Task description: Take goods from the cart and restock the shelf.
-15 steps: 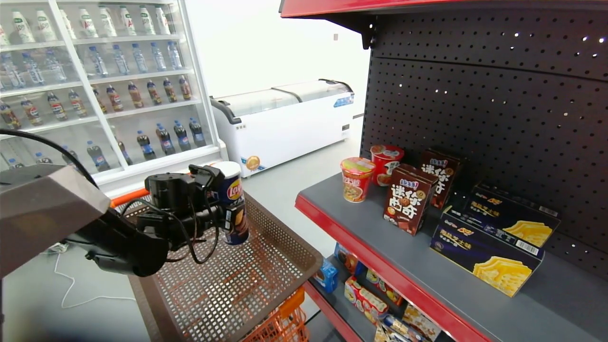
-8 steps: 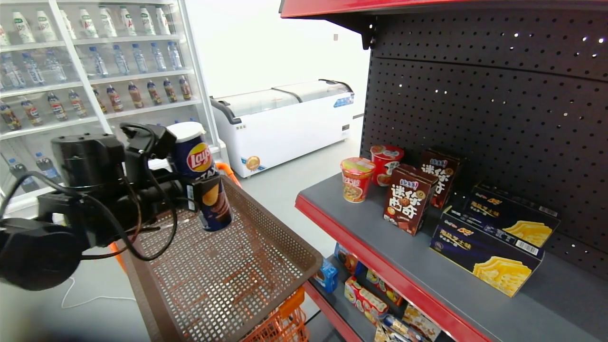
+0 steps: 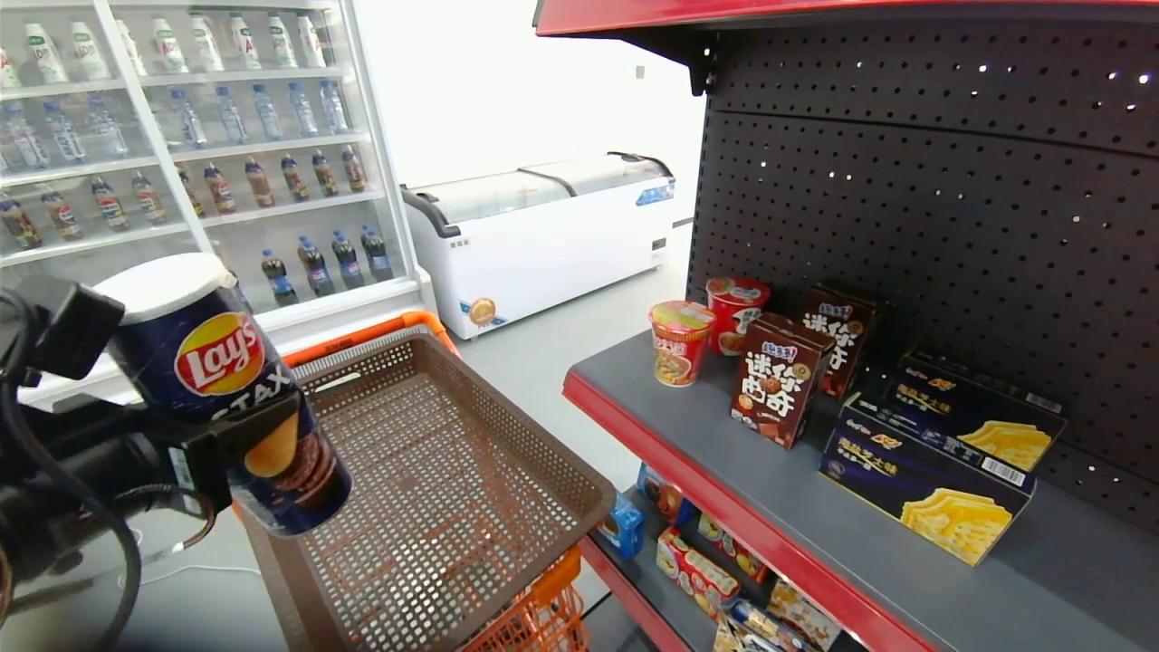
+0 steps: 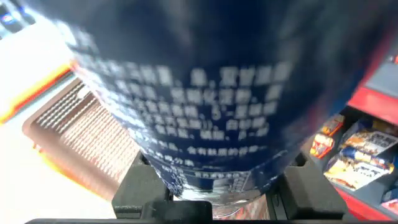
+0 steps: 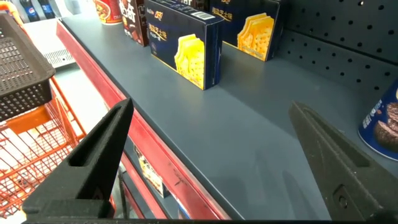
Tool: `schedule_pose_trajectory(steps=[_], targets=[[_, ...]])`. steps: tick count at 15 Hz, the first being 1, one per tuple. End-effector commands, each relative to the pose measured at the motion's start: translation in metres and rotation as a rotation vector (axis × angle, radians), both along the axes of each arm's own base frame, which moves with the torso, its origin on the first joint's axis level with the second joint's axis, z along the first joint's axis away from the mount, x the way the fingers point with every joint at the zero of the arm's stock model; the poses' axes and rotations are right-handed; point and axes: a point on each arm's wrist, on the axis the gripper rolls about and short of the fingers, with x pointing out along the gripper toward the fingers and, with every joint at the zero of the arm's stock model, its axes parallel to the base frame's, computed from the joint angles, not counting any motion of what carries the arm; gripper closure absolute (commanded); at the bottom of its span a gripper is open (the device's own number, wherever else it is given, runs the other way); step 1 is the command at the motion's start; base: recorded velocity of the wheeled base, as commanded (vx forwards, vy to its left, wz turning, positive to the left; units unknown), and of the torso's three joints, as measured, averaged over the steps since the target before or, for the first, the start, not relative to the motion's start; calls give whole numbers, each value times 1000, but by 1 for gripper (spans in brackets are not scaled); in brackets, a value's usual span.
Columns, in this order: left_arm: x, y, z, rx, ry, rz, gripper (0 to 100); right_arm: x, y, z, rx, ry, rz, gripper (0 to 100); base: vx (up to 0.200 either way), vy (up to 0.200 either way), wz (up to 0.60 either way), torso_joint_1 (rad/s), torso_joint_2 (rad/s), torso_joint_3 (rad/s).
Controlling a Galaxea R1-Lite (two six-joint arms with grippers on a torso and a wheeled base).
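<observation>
**Head view, left claw holding can at cart**

Head view: cart basket (image 3: 579, 484), brown perforated tray with orange handle at its far edge; an orange wire basket (image 3: 534, 620) sits under it.

Shelf board (image 3: 688, 426): two cup noodles (image 3: 681, 342) at the far left corner. Two brown boxes (image 3: 777, 378) stand upright just beside them. Two dark blue boxes (image 3: 933, 480) lean toward the back panel. Lower shelf (image 3: 634, 554) carries small packets (image 3: 697, 570) along its front edge.

Chip can (image 3: 222, 389): off the shelf, over the cart basket's near left edge, tilted, white lid up and away from the shelf.

Left gripper (image 3: 154, 389): clamped across the can's body, one finger on each side, at about the same height. Left wrist view confirms this, with the can between both fingers.

Right gripper (image 5: 211, 168): fingers spread wide, nothing between them, over the shelf board's front edge. A second can (image 5: 384, 121) stands on the board, well apart from the blue boxes.
</observation>
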Motion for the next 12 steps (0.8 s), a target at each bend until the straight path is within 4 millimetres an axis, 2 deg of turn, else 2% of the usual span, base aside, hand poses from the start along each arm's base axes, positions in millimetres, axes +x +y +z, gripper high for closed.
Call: schedule_pose_trajectory(steps=[1,2,4,7,9,10,12], targets=[[-38,5,-17,8,-8,9,100,0,0,0,-1,1,1,0,0,0,0,0,0,0],[-46,6,-24,10,2,9,100,0,0,0,-1,1,-1,0,0,0,0,0,0,0],[-73,9,-40,19,-15,-6,100,0,0,0,-1,1,1,0,0,0,0,0,0,0],[-122,16,-65,36,-15,-2,100,0,0,0,-1,1,1,0,0,0,0,0,0,0],[-147,19,-73,37,-11,1,100,0,0,0,-1,1,1,0,0,0,0,0,0,0],[-153,20,-72,36,-18,0,100,0,0,0,-1,1,1,0,0,0,0,0,0,0],[-169,22,-71,34,-25,2,100,0,0,0,1,0,1,0,0,0,-600,-2,0,7]])
